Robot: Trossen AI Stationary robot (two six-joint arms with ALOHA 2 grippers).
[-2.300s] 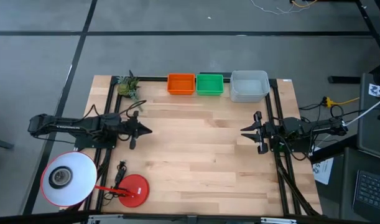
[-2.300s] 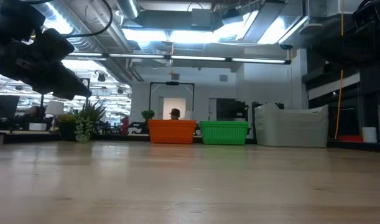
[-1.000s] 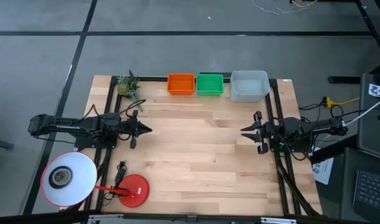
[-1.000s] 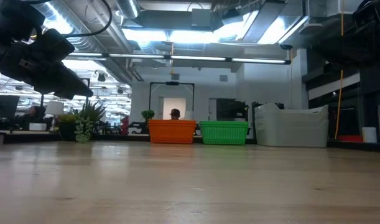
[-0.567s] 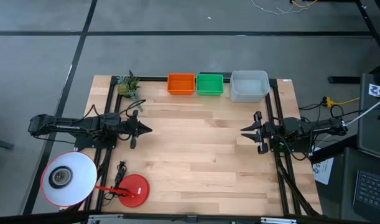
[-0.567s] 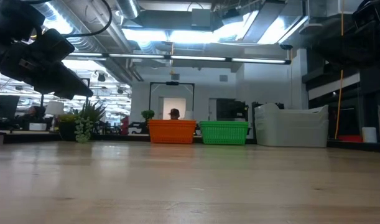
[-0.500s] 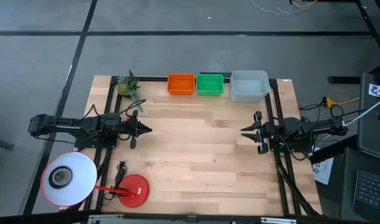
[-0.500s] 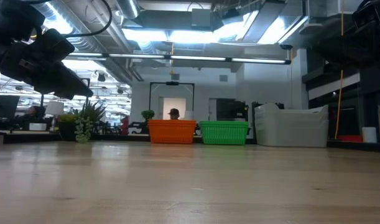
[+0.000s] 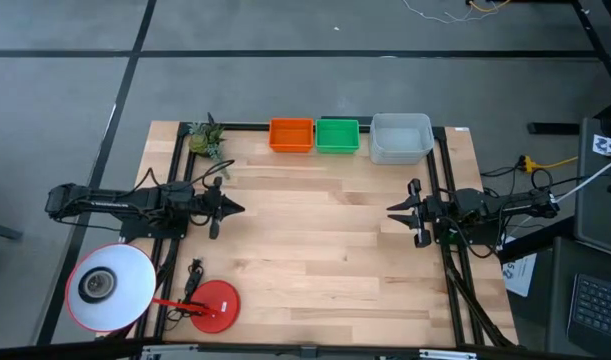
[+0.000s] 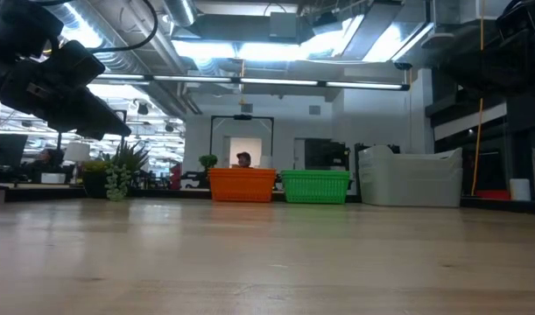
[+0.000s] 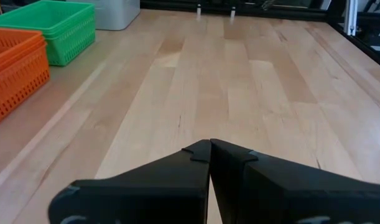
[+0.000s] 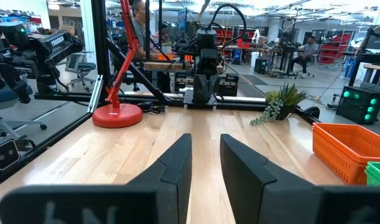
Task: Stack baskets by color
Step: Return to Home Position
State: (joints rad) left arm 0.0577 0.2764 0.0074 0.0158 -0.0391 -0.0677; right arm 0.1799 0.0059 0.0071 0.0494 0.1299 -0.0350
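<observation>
Baskets stand sorted by colour in a row along the upper edge of the wooden table (image 9: 315, 260) in the high view: orange baskets (image 9: 291, 134) at upper centre-left, green baskets (image 9: 337, 134) just beside them to the right, and the larger pale grey baskets (image 9: 401, 138) at the right end of the row. The low view shows the same line across the middle of the frame, with stepped rims on the grey pile marking one basket nested in another. Layered rims show likewise on the orange and green piles in the left wrist view.

Both arms lie well apart from the baskets, at mid-height of the high view. The left gripper (image 9: 235, 209) sits at the table's left edge, pointing right. Its jaws are pressed together and hold nothing, the two fingers meeting along one seam in the left wrist view. The right gripper (image 9: 393, 210) sits at the right edge, pointing left. Its jaws stand slightly parted and hold nothing, with bare wood visible through the gap in the right wrist view.

A small potted plant (image 9: 205, 138) occupies the table's upper left corner. A red round lamp base (image 9: 215, 300) rests at lower left, with its white lamp head (image 9: 110, 287) beyond the table edge.
</observation>
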